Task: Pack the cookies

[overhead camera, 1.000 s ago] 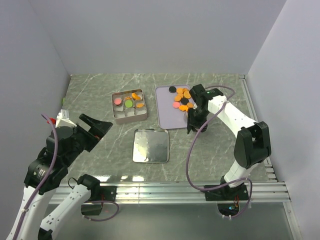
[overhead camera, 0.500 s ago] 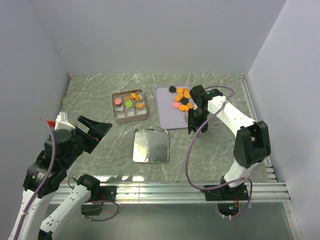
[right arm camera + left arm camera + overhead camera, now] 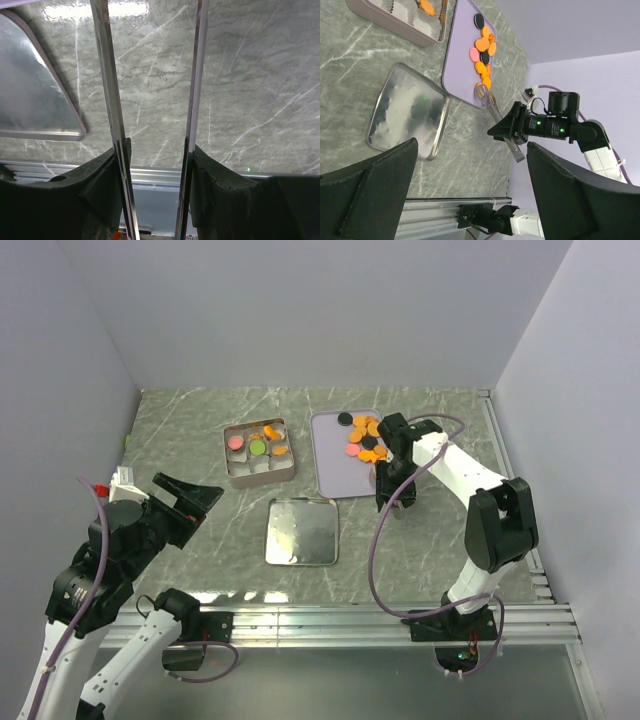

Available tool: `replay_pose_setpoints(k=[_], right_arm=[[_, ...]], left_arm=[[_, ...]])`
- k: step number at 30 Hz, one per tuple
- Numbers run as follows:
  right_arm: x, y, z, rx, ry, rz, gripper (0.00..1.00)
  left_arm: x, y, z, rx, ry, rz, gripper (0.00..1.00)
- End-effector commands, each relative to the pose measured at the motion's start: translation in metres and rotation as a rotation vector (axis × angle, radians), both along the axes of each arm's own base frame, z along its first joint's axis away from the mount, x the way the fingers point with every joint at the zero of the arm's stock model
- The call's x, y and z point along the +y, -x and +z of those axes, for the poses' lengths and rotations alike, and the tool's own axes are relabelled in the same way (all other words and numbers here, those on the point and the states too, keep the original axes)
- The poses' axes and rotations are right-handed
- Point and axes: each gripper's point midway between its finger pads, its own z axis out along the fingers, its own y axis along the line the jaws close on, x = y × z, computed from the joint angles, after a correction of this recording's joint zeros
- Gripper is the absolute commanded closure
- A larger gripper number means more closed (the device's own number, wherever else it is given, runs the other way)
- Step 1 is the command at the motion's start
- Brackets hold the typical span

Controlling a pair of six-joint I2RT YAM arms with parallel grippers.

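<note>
While your right claw (image 3: 509,131) grips the tongs (image 3: 495,112), their tip sits beside the cookies (image 3: 483,46) on the tray (image 3: 457,60).
Your left claw (image 3: 472,145) hangs wide open over the tabletop (image 3: 350,45).

white arms (image 3: 455,468), black joints (image 3: 500,525), purple cables (image 3: 371,558)

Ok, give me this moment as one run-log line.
left pincer: open, empty, left side | right pincer: shut on tongs, tips by cookies on tray | tin: some cookies in | lid: off, on table
</note>
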Motion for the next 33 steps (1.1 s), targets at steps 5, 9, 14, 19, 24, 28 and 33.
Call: replay_pose_setpoints(k=[5,9,14,19,24,28,33], right_arm=[[-0.001,-0.008,-0.009,-0.011,0.006,0.007,0.48],[0.001,-0.013,-0.009,-0.011,0.004,0.009,0.50],[0.003,-0.018,-0.004,-0.018,-0.002,0.012,0.55],[0.008,-0.019,0.012,-0.046,-0.031,0.008,0.57],[0.033,-0.014,0.040,-0.088,-0.103,0.049,0.57],[0.058,-0.011,0.065,-0.129,-0.156,0.083,0.58],[0.103,-0.004,0.100,-0.170,-0.228,0.150,0.58]], left_arm=[[0.000,0.003,0.002,-0.006,0.031,0.002,0.04],[0.002,0.006,0.005,-0.009,0.036,0.011,0.05],[0.005,0.008,0.008,-0.013,0.040,0.021,0.05],[0.008,0.013,0.010,-0.022,0.051,0.031,0.05],[0.008,0.012,0.009,-0.023,0.051,0.034,0.05],[0.004,0.008,0.011,-0.026,0.051,0.022,0.05],[-0.001,0.003,0.014,-0.027,0.040,0.000,0.05]])
